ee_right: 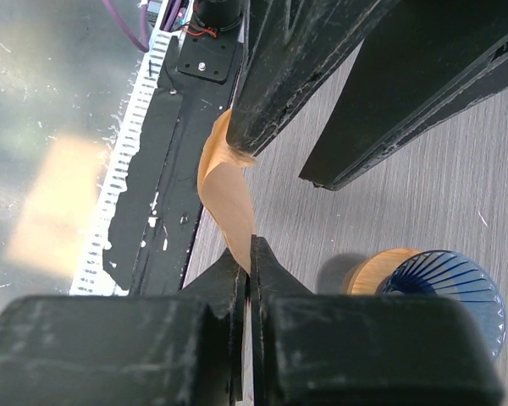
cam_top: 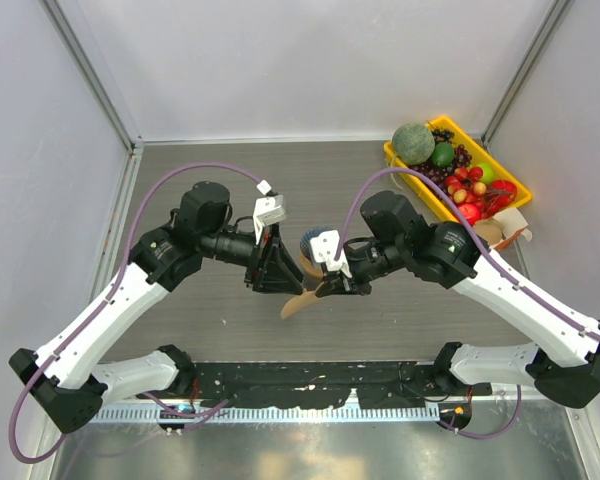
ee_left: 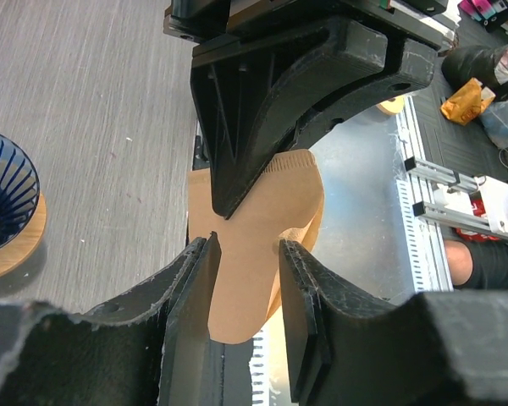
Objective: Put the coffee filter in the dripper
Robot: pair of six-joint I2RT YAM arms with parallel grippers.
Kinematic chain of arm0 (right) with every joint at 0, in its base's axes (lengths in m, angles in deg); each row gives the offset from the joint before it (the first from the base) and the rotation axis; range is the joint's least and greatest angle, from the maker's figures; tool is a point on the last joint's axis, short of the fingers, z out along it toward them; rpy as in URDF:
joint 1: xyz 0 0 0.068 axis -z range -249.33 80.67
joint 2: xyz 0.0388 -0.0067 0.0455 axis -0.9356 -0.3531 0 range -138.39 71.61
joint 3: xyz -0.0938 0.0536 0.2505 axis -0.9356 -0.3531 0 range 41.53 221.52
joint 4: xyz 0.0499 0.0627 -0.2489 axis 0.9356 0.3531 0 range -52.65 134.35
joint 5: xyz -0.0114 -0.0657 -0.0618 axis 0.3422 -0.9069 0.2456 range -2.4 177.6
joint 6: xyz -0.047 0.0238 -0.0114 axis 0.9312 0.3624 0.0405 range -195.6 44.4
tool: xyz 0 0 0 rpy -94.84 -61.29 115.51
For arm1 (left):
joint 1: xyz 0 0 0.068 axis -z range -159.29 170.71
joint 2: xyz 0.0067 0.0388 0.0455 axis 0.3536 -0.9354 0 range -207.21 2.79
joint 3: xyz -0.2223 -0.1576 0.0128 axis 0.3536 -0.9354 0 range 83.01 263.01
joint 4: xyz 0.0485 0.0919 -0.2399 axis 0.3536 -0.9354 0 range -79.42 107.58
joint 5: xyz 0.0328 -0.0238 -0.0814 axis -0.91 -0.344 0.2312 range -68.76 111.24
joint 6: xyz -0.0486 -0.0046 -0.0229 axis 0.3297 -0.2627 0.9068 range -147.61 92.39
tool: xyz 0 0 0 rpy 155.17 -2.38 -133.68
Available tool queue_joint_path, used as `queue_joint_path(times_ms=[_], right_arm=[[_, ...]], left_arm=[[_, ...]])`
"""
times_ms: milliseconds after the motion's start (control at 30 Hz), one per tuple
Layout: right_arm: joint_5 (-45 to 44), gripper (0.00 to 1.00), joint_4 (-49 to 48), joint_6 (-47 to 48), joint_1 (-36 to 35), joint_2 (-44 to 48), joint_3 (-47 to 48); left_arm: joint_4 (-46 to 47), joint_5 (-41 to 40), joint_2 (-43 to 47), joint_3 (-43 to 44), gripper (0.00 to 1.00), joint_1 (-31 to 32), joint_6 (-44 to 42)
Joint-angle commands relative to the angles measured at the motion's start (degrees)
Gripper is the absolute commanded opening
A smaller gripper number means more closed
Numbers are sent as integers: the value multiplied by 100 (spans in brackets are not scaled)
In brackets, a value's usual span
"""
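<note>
coffee filter (ee_left: pixel 279 199) | pinched by right pincer (ee_right: pixel 248 250) | left pincer (ee_left: pixel 246 247) spread, filter btw its tips

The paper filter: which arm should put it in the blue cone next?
Right. The right gripper is shut on the filter, and the dripper sits close beside it. The left gripper stands open around the paper, not pinching it.

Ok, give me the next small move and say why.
Probably draw the left pincer back off the coffee filter: its jaws stand apart, while the right pincer is shut on the filter and the dripper stands empty close by.
</note>
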Motion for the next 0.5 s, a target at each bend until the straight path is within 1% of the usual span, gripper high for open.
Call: queue_joint_path(times_ms=[0, 67, 233, 300, 400, 467], right_arm=[[15, 5, -201, -64, -16, 86, -3], [42, 5, -148, 33, -16, 121, -30], [-11, 5, -130, 77, -16, 192, -91], [-20, 5, -130, 77, 2, 192, -65], [7, 5, -130, 86, -7, 166, -21], [24, 5, -130, 86, -16, 148, 14]], left_arm=[[-32, -12, 129, 276, 42, 22, -133], [-59, 32, 137, 293, 41, 5, -150], [-24, 322, 173, 319, 34, -13, -115], [2, 384, 164, 302, 33, -13, -107], [37, 410, 146, 276, 30, -13, -63], [64, 402, 137, 249, 27, -13, -45]])
